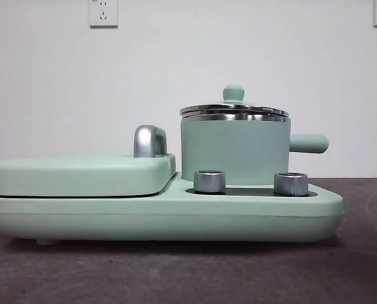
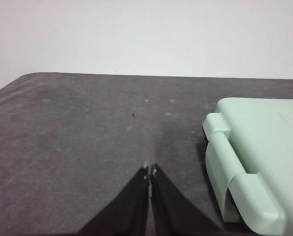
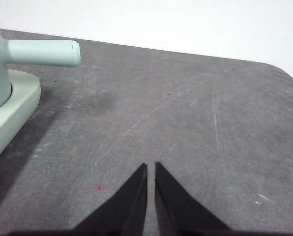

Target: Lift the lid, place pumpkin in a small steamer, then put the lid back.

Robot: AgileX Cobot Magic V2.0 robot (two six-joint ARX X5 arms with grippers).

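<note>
Both grippers wait over bare table with jaws closed on nothing: the left gripper (image 2: pixel 149 169) just left of the griddle cover (image 2: pixel 264 147), the right gripper (image 3: pixel 151 165) right of the pot's handle (image 3: pixel 43 53). The lid (image 1: pixel 234 109) sits on the small steamer (image 1: pixel 234 152), which stands on the right of the cooker base (image 1: pixel 163 218), so lifting the lid looks to come first. No pumpkin shows in any view.

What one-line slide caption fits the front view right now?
Lid seated on the small steamer, which stands on the mint-green appliance base behind two silver knobs; no pumpkin or tool in view.
</note>
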